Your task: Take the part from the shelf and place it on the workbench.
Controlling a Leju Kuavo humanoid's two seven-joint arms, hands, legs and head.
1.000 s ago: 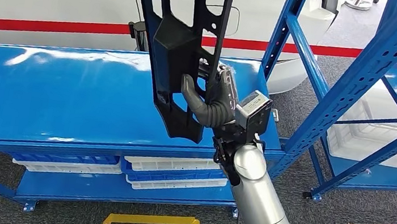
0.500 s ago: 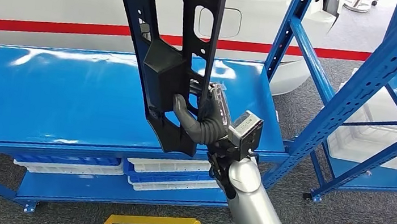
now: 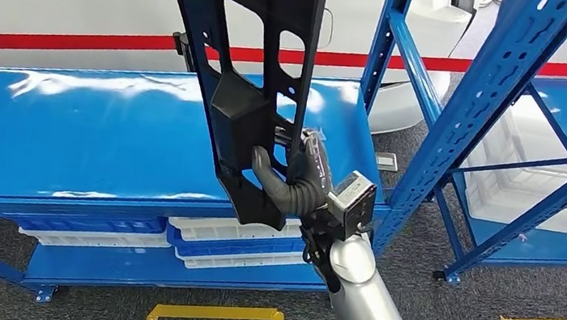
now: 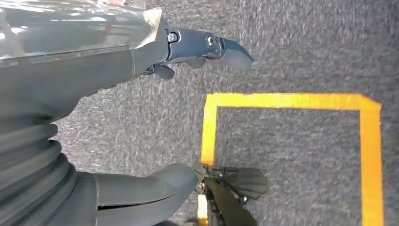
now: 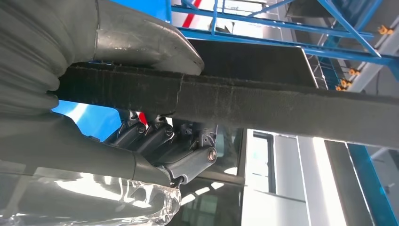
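Right now the right hand (image 3: 292, 179) grips the part (image 3: 251, 74) near its lower end, thumb hooked across the front face and dark fingers (image 5: 157, 136) curled round the back of one long edge. That part is one long black plastic panel, held nearly upright over the front of the workbench (image 3: 86, 144); its long axis runs from the hand upward and leans slightly to the left at the top, where it passes out of view. Matte and stiff-looking, it has rounded cut-outs, small holes along its rim and a boxy raised block towards its lower end; close up the gripped edge looks rough and fibrous. Its lower tip hangs just over the bench's front lip, clear of the surface as far as I can tell.

Further off, the left hand (image 4: 141, 117) hangs over grey carpet, thumb and fingers apart around nothing, beside a yellow tape outline (image 4: 301, 101).

Beyond, the workbench top is glossy blue metal. Beneath it sit stacked white and blue trays (image 3: 241, 245). One blue perforated steel shelf (image 3: 483, 103) stands to the right.
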